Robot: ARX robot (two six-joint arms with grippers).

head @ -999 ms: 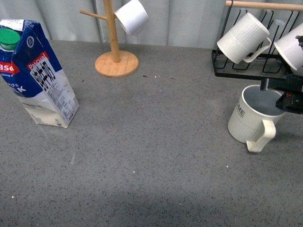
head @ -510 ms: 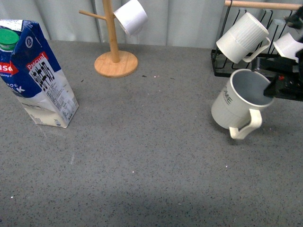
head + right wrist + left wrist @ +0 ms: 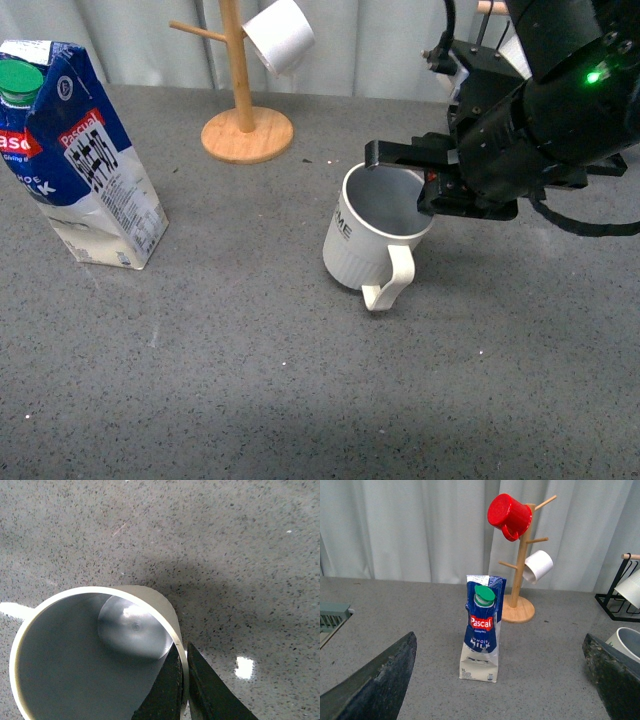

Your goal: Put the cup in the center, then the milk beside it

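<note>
Two steps make up the job, and neither is finished. The grey tabletop (image 3: 250, 380) fills the front view, and the right arm (image 3: 560, 100) reaches over its middle from the right side. Next in size, the milk (image 3: 85, 170) stands upright near the table's left edge with its green cap on and nothing touching it. The left gripper (image 3: 498, 645) faces it from well back, its jaws spread wide and empty. The cup (image 3: 365, 240) sits tilted near the centre with its handle toward the front camera. Judging by how low the right gripper is, it appears to be touching the surface. The right gripper (image 3: 428, 195) has its jaws pinched narrow on the cup's rim, one finger inside the grey-blue bowl and one outside. What remains, as I judge it, is to release the cup at the centre, then bring the milk over beside it.
</note>
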